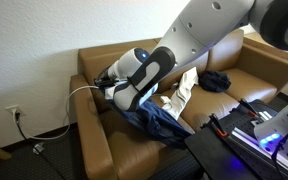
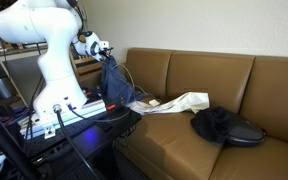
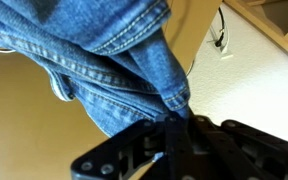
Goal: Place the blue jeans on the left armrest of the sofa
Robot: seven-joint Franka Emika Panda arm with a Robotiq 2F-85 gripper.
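The blue jeans (image 3: 104, 60) hang from my gripper (image 3: 176, 125), which is shut on a fold of the denim. In an exterior view the jeans (image 2: 116, 85) dangle above the near end of the brown sofa (image 2: 184, 135), held by the gripper (image 2: 104, 52). In an exterior view the jeans (image 1: 156, 118) trail down onto the seat below the arm, and the gripper itself shows beside the wrist. The sofa armrest (image 1: 92, 125) lies just beside the hanging jeans.
A cream cloth (image 2: 179, 102) lies on the seat, and shows too in an exterior view (image 1: 186, 88). A dark garment (image 2: 222, 125) sits further along the seat. A wall outlet with a cable (image 1: 16, 115) is beside the sofa. The robot base (image 2: 59, 95) stands in front of the sofa.
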